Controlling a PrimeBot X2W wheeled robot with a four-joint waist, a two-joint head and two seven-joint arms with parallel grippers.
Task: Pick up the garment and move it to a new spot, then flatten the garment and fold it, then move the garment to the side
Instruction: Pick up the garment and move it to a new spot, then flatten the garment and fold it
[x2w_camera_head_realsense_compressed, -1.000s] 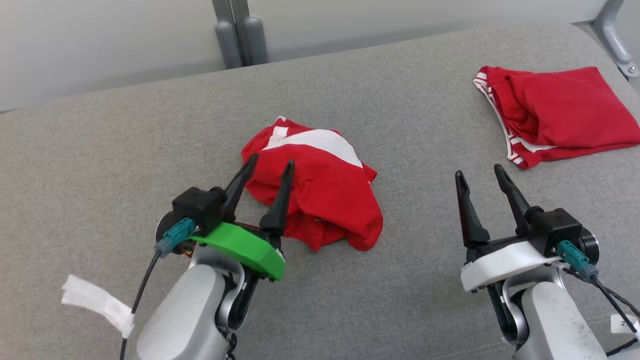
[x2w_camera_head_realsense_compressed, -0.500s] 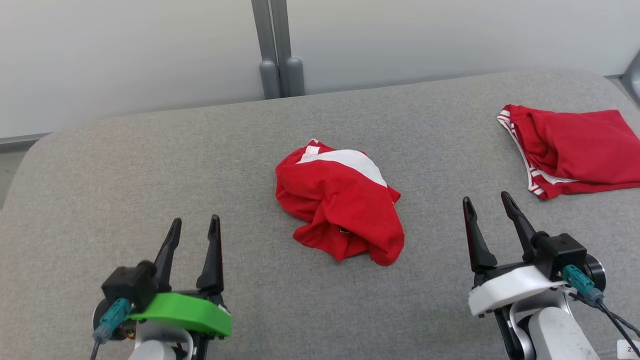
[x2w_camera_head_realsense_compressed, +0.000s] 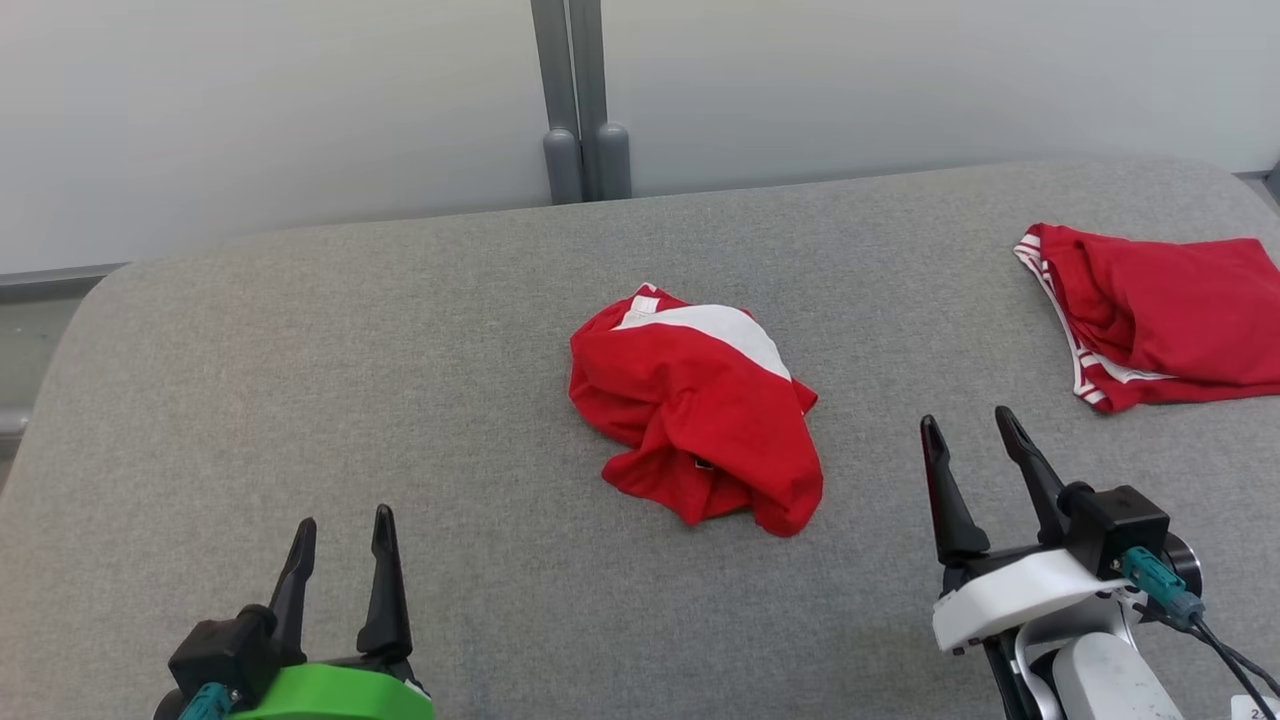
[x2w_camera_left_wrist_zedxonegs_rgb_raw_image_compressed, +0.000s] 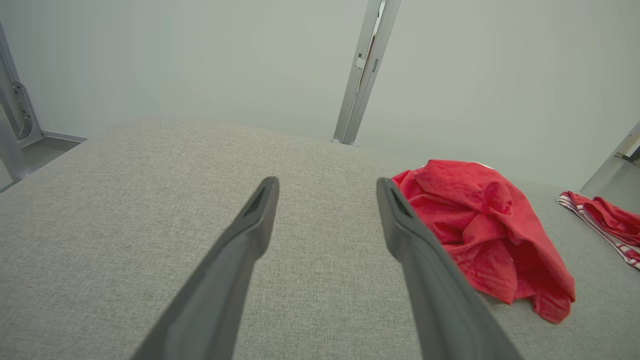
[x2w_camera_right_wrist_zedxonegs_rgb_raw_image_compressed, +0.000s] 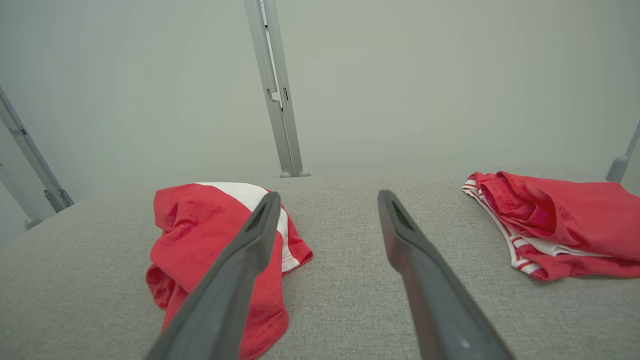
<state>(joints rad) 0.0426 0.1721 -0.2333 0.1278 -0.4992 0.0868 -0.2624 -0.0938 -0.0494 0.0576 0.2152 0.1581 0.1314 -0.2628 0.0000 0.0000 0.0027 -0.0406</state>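
The left arm sits low at the near left of the grey fabric-covered table (x2w_camera_head_realsense_compressed: 300, 380), the left jaws released and empty, long dark fingers (x2w_camera_head_realsense_compressed: 385, 590) pointing away. The right arm mirrors it at the near right, the right jaws also spread and holding nothing, raised a little higher.

The crumpled red garment with a white panel (x2w_camera_head_realsense_compressed: 700, 420) lies mid-table, between and beyond both arms, touched by neither. A folded red garment with white striped trim (x2w_camera_head_realsense_compressed: 1170, 320) rests at the far right.

The left wrist view gives the crumpled garment's (x2w_camera_left_wrist_zedxonegs_rgb_raw_image_compressed: 480, 225) red folds; the right wrist view gives its (x2w_camera_right_wrist_zedxonegs_rgb_raw_image_compressed: 200, 235) white panel.
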